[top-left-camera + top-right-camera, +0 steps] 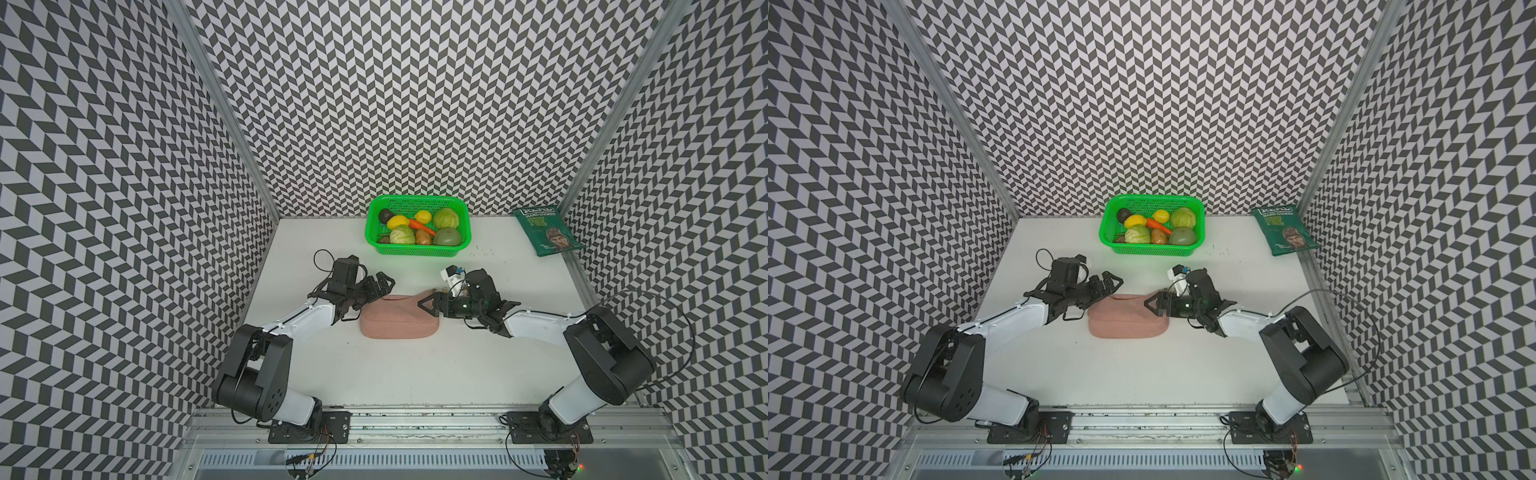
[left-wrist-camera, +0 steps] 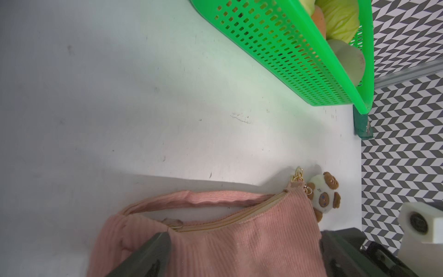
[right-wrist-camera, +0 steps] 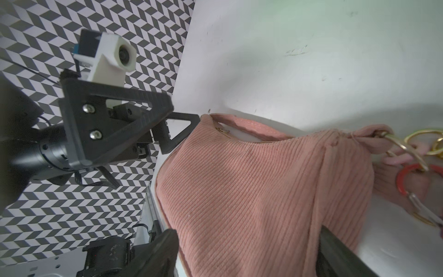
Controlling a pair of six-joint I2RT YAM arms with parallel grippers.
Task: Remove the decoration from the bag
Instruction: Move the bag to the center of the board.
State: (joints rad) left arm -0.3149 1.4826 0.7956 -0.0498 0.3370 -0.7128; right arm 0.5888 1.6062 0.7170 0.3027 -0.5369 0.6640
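White table (image 1: 415, 374), chevron-patterned walls (image 1: 415, 104): mid-table, the plush decoration (image 2: 322, 195) lies clipped to the pink bag (image 1: 399, 322) at its end nearer the table's right edge. Left gripper (image 1: 384, 283) and right gripper (image 1: 428, 305) flank the bag, fingers apart, empty. Reaching stage, I judge; next, steady the bag and pinch the clasp (image 2: 309, 190).

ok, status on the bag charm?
Left claw open at one end of bag. Right claw open, straddling other end. Decoration not yet off, beside right claw. Green basket behind, apart.
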